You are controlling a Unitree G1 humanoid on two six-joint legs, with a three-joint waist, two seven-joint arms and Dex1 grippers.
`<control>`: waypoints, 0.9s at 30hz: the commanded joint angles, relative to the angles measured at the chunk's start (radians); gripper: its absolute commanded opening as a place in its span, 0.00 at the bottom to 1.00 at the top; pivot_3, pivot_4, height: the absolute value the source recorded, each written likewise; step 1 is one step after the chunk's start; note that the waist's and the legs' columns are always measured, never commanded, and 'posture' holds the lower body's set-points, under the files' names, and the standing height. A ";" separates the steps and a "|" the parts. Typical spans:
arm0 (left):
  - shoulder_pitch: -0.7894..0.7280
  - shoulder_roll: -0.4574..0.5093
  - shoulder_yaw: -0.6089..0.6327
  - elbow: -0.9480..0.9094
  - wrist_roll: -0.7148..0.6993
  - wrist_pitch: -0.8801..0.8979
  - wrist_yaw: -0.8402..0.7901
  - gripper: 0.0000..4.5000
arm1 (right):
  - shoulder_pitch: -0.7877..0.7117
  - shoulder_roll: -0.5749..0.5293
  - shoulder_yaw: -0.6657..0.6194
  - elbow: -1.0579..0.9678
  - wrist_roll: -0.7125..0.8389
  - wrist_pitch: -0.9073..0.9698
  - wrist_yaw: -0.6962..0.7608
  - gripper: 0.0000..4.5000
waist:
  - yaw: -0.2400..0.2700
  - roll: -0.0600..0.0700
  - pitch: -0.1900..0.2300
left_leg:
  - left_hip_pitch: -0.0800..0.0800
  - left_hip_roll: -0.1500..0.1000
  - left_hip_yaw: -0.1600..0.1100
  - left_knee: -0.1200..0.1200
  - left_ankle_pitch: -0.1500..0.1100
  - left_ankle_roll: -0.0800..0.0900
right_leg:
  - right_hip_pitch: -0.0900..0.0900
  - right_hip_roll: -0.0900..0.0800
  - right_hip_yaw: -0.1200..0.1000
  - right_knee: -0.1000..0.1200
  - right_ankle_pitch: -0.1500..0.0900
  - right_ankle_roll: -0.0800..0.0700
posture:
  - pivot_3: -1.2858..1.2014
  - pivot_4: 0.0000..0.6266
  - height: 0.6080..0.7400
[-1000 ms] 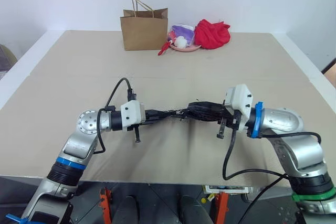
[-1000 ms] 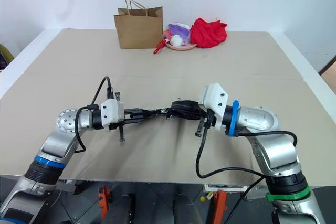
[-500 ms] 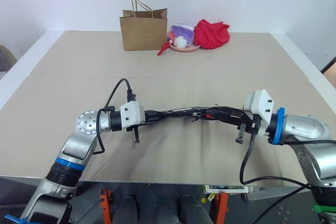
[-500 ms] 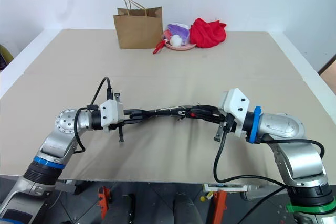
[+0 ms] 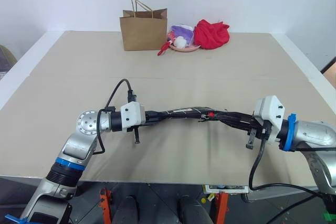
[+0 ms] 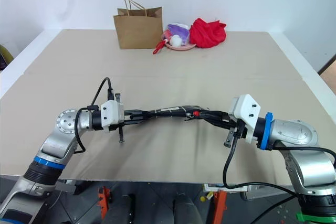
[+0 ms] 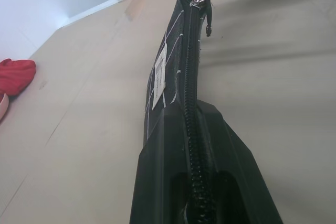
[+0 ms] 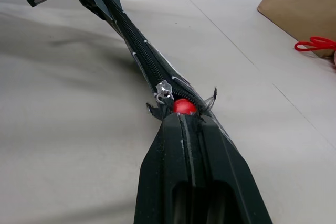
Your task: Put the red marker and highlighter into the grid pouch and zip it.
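Black fabric grid pouch with white lines [image 5: 181, 113] hangs stretched edge-up between our two grippers above the tan table [image 5: 210, 66]. Left gripper [image 5: 152, 115] is clamped tight on one end of it, right gripper [image 5: 237, 119] clamped on the zipper pull's cord. Metal zipper pull [image 8: 164, 90] sits just beside our right fingers [image 8: 181, 145]. Red marker tip [image 8: 184, 106] pokes from the pouch there. Highlighter: we can't tell.

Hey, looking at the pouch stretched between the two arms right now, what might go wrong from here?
1. The red marker pokes out just beside the zipper pull; the teeth may jam on it.
2. The grid pouch hangs above the table, pinched in the left pincer, with the right pincer on the zipper pull's cord; a slip would drop it.
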 commanded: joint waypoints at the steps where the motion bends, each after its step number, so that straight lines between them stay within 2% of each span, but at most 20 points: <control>1: 0.001 0.015 0.018 -0.018 -0.004 -0.007 0.001 0.00 | 0.011 -0.023 -0.059 0.015 -0.010 -0.022 -0.003 0.01 | 0.000 0.000 0.000 | 0.000 0.000 0.000 0.000 0.000 0.000 | 0.000 0.000 0.000 0.000 0.000 0.000 | 0.52 0.24 1.00; 27: 0.002 0.028 0.009 -0.016 -0.005 -0.005 -0.003 0.00 | 0.076 -0.054 -0.138 0.036 -0.052 -0.005 -0.070 0.01 | 0.000 0.000 0.000 | 0.000 0.000 0.000 0.000 0.000 0.000 | 0.001 0.000 0.000 0.000 0.000 0.000 | 0.52 0.24 1.00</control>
